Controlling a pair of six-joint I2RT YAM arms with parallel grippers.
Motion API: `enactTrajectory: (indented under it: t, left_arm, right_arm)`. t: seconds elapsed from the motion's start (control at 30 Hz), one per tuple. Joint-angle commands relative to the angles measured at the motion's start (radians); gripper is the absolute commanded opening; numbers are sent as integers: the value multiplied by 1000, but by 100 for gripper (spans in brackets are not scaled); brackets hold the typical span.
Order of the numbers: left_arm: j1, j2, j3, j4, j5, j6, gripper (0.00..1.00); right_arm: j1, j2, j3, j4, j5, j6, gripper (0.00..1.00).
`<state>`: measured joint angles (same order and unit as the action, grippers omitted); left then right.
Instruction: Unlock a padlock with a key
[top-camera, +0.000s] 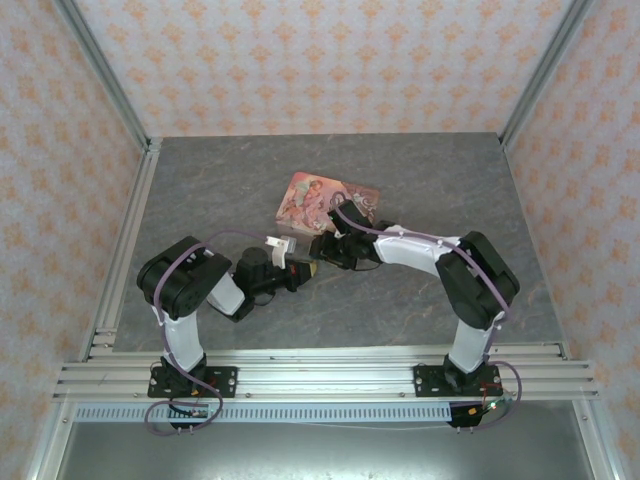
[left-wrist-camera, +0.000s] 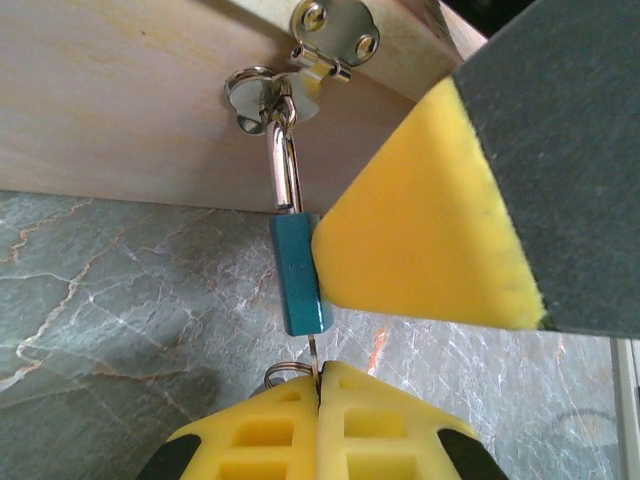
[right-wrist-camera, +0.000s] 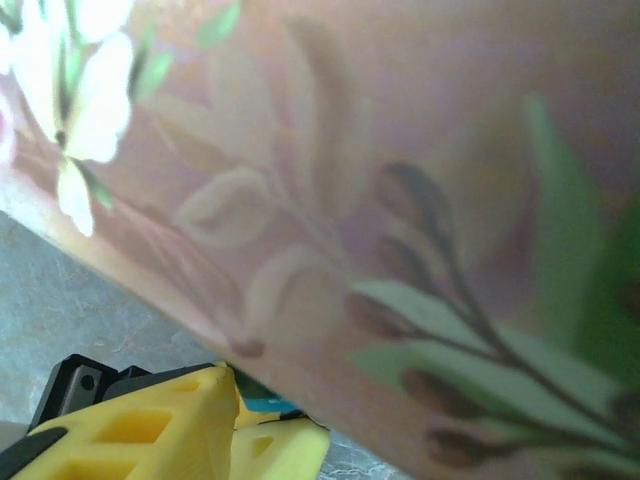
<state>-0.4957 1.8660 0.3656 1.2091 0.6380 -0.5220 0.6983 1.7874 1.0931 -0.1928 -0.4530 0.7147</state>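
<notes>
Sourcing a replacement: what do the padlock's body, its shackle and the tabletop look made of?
Padlock body: teal, matte, even colour; likely painted metal, possibly plastic. Shackle: shiny silver metal, bright reflections. Tabletop: grey veined marble look; stone or printed laminate, unclear.

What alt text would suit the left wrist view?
A teal padlock is hooked on the box's metal hasp. Below it, the shut left gripper holds the key under its base; another yellow fingertip touches its side.

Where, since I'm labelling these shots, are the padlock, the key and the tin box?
padlock (left-wrist-camera: 300, 275), left wrist view, middle of its teal body.
key (left-wrist-camera: 314, 350), left wrist view, thin blade just under the padlock.
tin box (top-camera: 322, 197), top view, its pictured lid.
</notes>
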Motion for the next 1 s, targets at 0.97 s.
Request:
enactTrajectory:
  t: [0.97]
  left_arm:
    - [23,-41,15,-32,55,16,0]
  right_arm:
    - [13,72,8,84,-23,37,52]
